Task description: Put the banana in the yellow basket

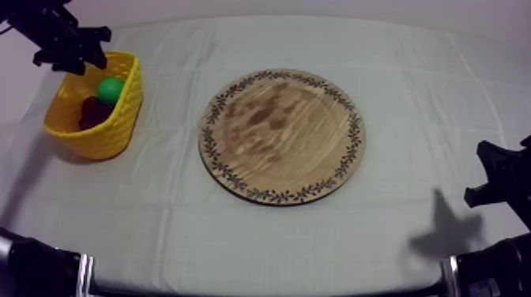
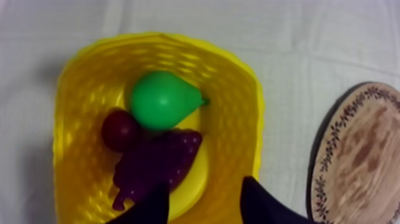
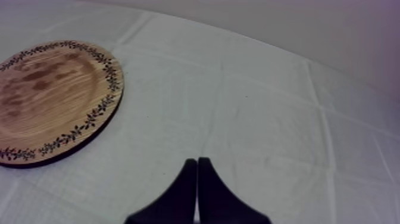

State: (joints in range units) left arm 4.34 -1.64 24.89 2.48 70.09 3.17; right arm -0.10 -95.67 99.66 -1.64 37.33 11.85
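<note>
Creased grey-white cloth (image 1: 261,237) covers the table, with the board (image 1: 281,136) at centre. At its 9 o'clock the basket (image 1: 111,140) holds pear (image 2: 161,100), red fruit (image 2: 119,130) and grapes (image 2: 158,164). A smooth yellow curve beneath the grapes may be the banana (image 2: 193,179); I cannot tell. The left gripper (image 2: 205,205) hangs released above the basket. The right gripper (image 3: 197,173), at 4 o'clock, is clenched on nothing.

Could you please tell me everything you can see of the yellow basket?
The yellow basket looks like moulded plastic, with an openwork, woven-pattern wall flaring to a wavy rim. It stands upright on the cloth at my left side of the table, apart from the round wooden board. Inside lie a green pear, a small red fruit and a bunch of grapes, crowded together. My left gripper hangs open above it.
</note>
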